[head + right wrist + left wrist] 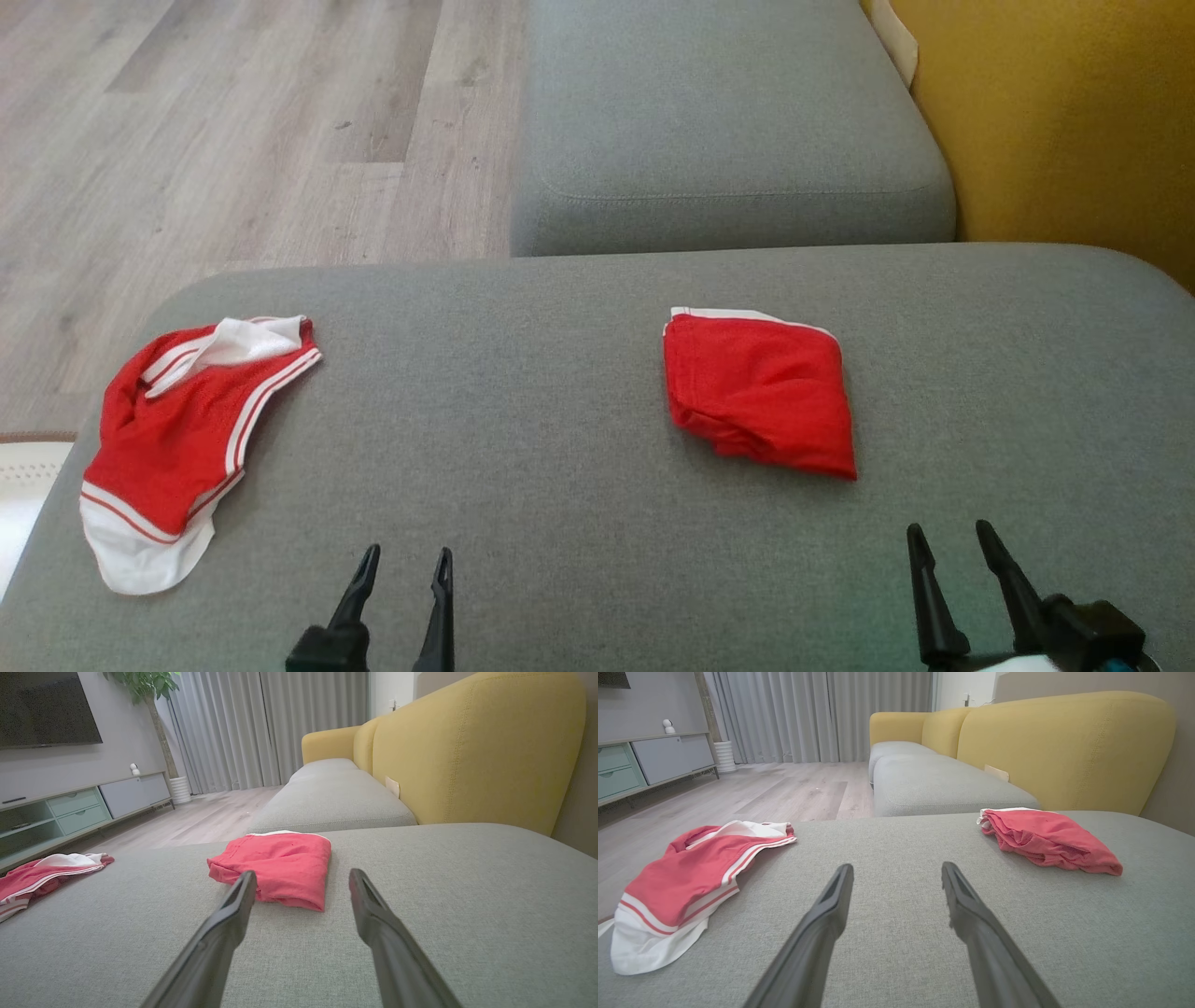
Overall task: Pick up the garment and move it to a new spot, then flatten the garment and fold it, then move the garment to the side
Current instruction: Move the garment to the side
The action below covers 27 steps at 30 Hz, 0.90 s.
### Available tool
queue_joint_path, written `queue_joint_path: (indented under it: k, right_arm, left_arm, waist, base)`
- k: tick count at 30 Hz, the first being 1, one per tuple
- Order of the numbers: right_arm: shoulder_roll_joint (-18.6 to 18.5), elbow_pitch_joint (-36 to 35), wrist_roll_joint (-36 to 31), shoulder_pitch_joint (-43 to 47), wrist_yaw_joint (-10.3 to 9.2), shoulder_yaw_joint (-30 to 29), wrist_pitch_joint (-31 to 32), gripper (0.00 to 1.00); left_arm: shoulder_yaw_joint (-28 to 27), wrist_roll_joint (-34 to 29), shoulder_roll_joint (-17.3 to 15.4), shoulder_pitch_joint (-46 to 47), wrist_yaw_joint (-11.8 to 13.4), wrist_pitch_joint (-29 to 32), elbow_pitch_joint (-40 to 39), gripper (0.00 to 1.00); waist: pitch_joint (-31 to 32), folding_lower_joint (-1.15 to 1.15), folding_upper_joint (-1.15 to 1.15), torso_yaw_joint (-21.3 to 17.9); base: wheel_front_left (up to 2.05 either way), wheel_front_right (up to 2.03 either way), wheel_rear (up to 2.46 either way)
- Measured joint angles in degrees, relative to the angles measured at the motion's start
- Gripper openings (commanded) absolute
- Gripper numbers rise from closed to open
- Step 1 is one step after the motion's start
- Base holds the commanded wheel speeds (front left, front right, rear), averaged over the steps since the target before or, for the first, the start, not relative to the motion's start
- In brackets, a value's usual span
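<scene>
Two red garments lie on the grey cushion (560, 467). A loose red garment with white stripes and a white hem (177, 439) (682, 877) sprawls unfolded near the cushion's left edge. It shows at the far left in the right wrist view (42, 872). A folded red garment (761, 392) (1045, 840) (280, 863) rests right of centre, a white band along its far edge. My left gripper (408, 553) (897, 868) is open and empty at the near edge. My right gripper (948, 528) (302, 873) is open and empty just short of the folded garment.
A second grey seat cushion (728, 121) lies beyond, with the yellow sofa back (1074, 121) on the right. Wood floor (233, 121) runs past the cushion's left and far-left edge. A TV cabinet (84, 807), a potted plant and curtains stand across the room.
</scene>
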<state>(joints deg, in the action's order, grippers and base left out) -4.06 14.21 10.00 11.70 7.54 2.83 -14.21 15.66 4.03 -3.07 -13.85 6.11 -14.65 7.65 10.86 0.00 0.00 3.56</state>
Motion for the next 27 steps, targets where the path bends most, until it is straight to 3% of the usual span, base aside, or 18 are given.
queue_joint_path:
  k: [15, 21, 27]
  right_arm:
    - [0.3, 0.8, 0.4, -0.9, 0.00, 0.7, 0.0, 1.00]
    - [-0.4, 4.9, 7.2, -8.2, 0.00, 0.7, 0.0, 1.00]
    - [-5.1, 13.9, 17.3, -20.3, 0.00, 2.6, 4.8, 1.00]
  left_arm:
    - [1.6, 0.0, 0.0, 1.2, 0.0, 0.0, -0.8, 1.00]
    - [4.0, 0.0, 0.0, 5.3, 0.0, 0.0, -3.1, 1.00]
    - [6.5, 0.1, 0.0, 8.1, 0.1, 0.0, -6.1, 1.00]
  waist:
    - [-4.1, 0.00, 0.00, 0.4]
    - [-7.8, 0.00, 0.00, 1.4]
    - [-11.9, 0.00, 0.00, 2.5]
  base:
    - [0.00, 0.00, 0.00]
    - [0.00, 0.00, 0.00]
    - [0.00, 0.00, 0.00]
